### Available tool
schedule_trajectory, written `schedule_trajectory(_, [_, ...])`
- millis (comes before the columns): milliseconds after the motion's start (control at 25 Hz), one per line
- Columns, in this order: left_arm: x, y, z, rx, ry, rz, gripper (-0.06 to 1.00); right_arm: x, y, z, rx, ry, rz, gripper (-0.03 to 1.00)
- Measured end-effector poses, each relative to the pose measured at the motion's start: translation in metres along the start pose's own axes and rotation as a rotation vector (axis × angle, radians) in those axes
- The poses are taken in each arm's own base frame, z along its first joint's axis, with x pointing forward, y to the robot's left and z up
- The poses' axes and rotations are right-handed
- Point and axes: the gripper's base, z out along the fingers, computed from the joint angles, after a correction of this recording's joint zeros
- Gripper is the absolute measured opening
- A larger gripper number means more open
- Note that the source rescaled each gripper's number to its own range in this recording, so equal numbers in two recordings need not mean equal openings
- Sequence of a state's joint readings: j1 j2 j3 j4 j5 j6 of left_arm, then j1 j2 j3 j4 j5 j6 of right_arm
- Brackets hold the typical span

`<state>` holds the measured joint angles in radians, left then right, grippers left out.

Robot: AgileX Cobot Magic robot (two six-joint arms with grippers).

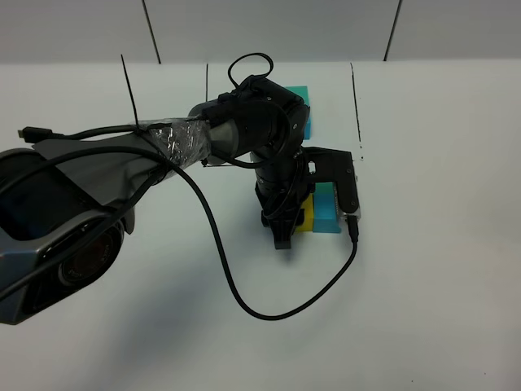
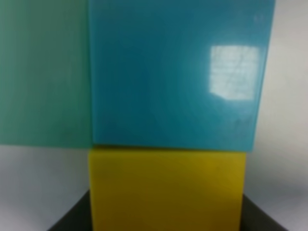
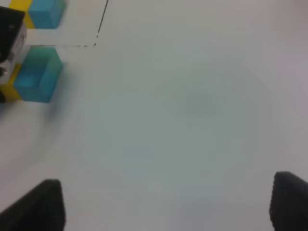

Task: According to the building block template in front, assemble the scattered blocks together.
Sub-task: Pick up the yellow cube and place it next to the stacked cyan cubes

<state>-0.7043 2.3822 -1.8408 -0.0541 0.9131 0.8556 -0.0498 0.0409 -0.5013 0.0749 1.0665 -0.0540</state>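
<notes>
I am looking down at the left arm (image 1: 244,130) reaching across the middle of the white table (image 1: 440,285), its fingers (image 1: 283,236) closed and pointing down at the near side of the yellow block (image 1: 307,220). Whether they are gripping that block I cannot tell; in the left wrist view it is filling the near centre, with dark finger edges showing on both sides. The sky blue block (image 1: 327,208) is sitting flush against the yellow one, and in the left wrist view the teal-green block (image 2: 43,72) is sitting flush beside the blue.

The building block template (image 1: 299,102) is lying farther back, mostly hidden under the arm, inside the thin black frame line (image 1: 356,106). The assembled blocks are sitting just outside that frame's near edge.

My right fingers (image 3: 168,202) are standing wide apart and holding nothing, hovering over bare table well to the right of the blocks. Open table is stretching to the right and toward the near edge. A loose black cable (image 1: 244,301) is looping across the near table.
</notes>
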Motion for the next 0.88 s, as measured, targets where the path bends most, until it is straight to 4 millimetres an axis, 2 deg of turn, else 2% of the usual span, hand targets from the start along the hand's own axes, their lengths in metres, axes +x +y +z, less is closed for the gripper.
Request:
schedule_trajectory(720, [0.0,0.0,0.0,0.0,0.0,0.001,0.01,0.0,0.0,0.0,0.0,0.0,0.0,0.73])
schedule_trajectory(800, [0.0,0.0,0.0,0.0,0.0,0.001,0.06,0.0,0.0,0.0,0.0,0.0,0.0,0.73])
schedule_trajectory(880, [-0.0002,0.001,-0.0002,-0.01,-0.002,0.004,0.2,0.0,0.0,0.0,0.0,0.0,0.0,0.73])
